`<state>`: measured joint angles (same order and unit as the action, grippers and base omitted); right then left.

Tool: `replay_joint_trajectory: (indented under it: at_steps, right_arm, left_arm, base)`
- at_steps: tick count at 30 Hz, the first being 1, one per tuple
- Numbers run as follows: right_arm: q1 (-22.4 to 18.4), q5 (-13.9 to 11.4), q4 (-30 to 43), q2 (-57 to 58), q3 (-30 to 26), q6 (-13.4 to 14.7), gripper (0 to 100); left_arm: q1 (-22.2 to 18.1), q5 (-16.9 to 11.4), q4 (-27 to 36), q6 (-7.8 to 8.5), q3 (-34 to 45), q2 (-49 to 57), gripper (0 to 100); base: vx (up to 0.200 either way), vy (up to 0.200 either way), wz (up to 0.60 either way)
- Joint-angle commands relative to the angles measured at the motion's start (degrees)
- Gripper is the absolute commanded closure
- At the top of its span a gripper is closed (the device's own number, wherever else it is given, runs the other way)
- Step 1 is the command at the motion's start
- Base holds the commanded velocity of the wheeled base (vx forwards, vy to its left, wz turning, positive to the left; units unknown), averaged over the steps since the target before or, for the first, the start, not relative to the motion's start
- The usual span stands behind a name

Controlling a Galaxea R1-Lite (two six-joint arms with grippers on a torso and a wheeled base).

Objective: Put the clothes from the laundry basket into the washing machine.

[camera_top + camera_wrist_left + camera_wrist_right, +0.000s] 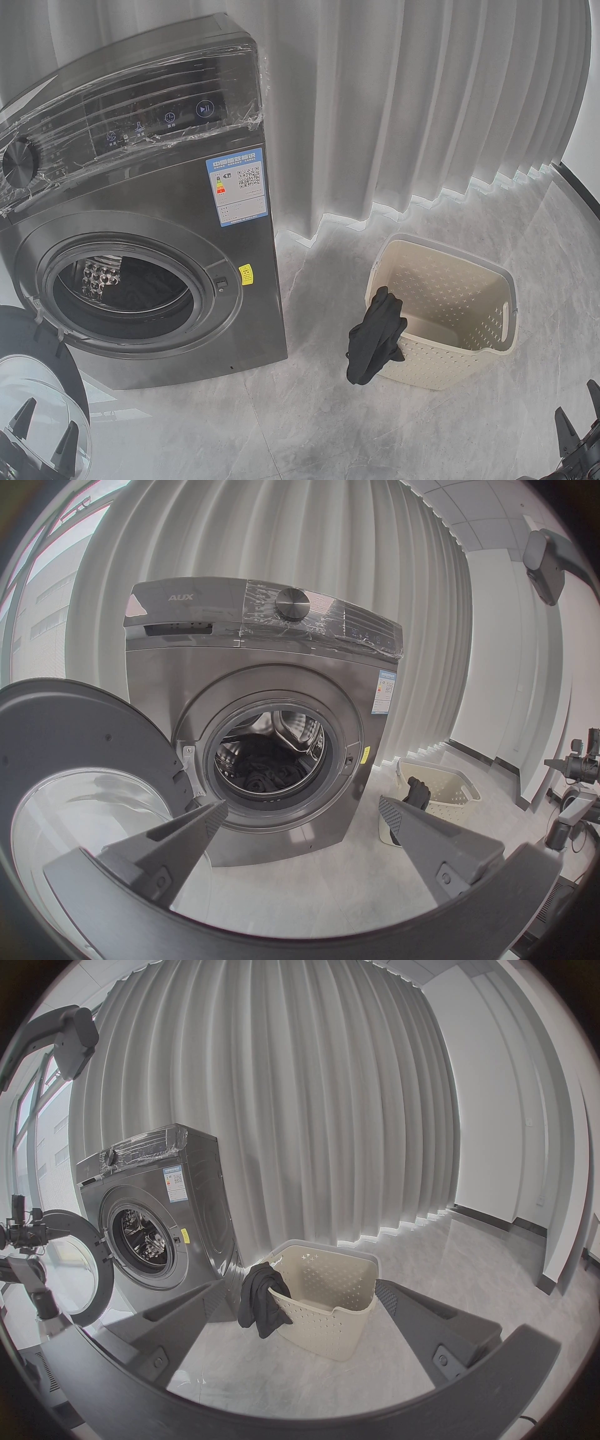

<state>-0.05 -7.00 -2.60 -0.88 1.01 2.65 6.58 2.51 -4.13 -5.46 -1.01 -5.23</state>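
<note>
Left gripper (50,417), right gripper (578,412): jaws released. Black garment (375,334) (draped over laundry basket (509,294) rim) may slip to floor (312,425) w/ shallow pinch.

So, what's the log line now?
grey washing machine: door open; black garment: on cream plastic basket rim; left fingers: open; right fingers: open

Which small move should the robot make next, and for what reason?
Probably bring the right tool toward the black garment hanging over the laundry basket rim. The tool is open and empty, it is the nearer one, and the washing machine door already stands open.
</note>
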Motion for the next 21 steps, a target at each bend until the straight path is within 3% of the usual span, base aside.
replay_joint_trajectory:
  at_steps: [1, 5, 8, 12, 14, 16, 18, 21]
  right_arm:
    - [-0.04, -0.03, -0.04, 0.26, -0.66, 0.08, 0]
    - [-0.04, -1.35, -0.48, 0.35, -0.48, -0.45, 0]
    - [0.22, -5.22, -0.13, -1.41, 6.55, 0.34, 0]
    - [0.84, -12.43, 0.14, -13.36, 15.25, 7.02, 0]
    - [0.84, -17.17, 0.05, -20.66, 16.83, 8.52, 0]
    - [0.75, -21.39, -0.83, -29.27, 17.36, 8.25, 0]
    - [1.10, -23.50, -1.89, -36.39, 17.71, 6.41, 0]
    - [4.36, -23.59, -4.52, -46.06, 17.71, 0.87, 0]
  left_arm:
    - [0.01, -0.14, 0.00, -0.16, 1.01, -0.13, 0]
    - [0.01, -0.49, 0.00, 0.19, 1.01, -0.13, 0]
    - [0.01, -0.58, 0.00, 0.54, 1.01, -0.13, 0]
    - [0.01, -0.58, 0.00, 0.28, 1.01, -0.13, 0]
    - [0.01, -0.49, 0.00, 0.28, 1.01, -0.13, 0]
    - [0.01, -0.49, 0.00, 0.28, 1.01, -0.13, 0]
    - [0.01, -0.49, 0.00, 0.28, 1.01, -0.13, 0]
    - [0.01, -0.40, 0.00, 0.19, 1.01, -0.13, 0]
  base:
    - [0.000, -0.200, 0.00]
    - [0.000, -0.150, 0.00]
    - [0.000, 0.000, 0.00]
    - [0.000, 0.000, 0.00]
    - [0.000, 0.000, 0.00]
    - [0.000, 0.000, 0.00]
    - [0.000, 0.000, 0.00]
    - [0.133, 0.000, 0.00]
